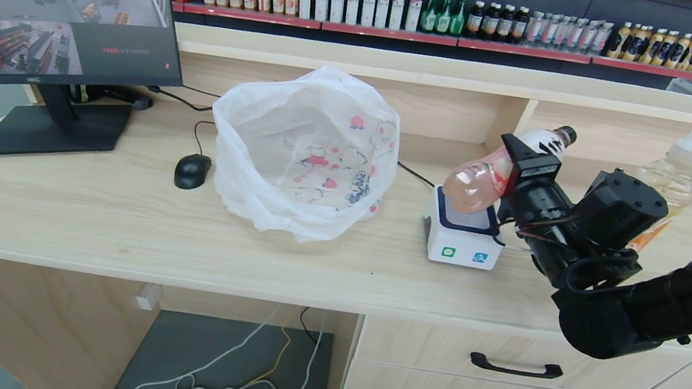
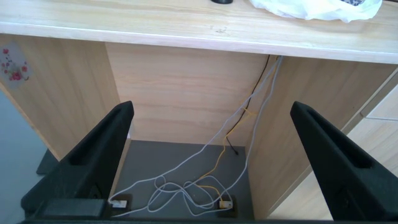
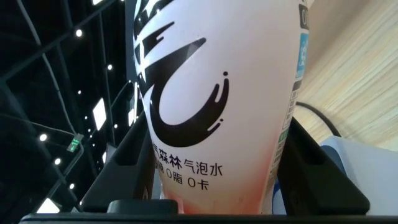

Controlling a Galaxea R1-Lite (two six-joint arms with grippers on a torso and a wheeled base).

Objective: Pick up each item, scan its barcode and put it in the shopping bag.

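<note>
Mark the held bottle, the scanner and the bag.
held bottle (image 1: 478,181), head view, pink lower body.
scanner (image 1: 456,245), head view, white front face.
bag (image 1: 230,153), head view, left wall.

Pale matt wood-grain counter (image 1: 76,209), thin glossy translucent plastic bag (image 1: 299,139), smooth glossy plastic bottle (image 1: 474,183)

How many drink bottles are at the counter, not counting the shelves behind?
2. A pink bottle is held tilted in the right gripper over the scanner; a clear white-capped bottle stands on the counter at the robot's right, partly hidden.
</note>
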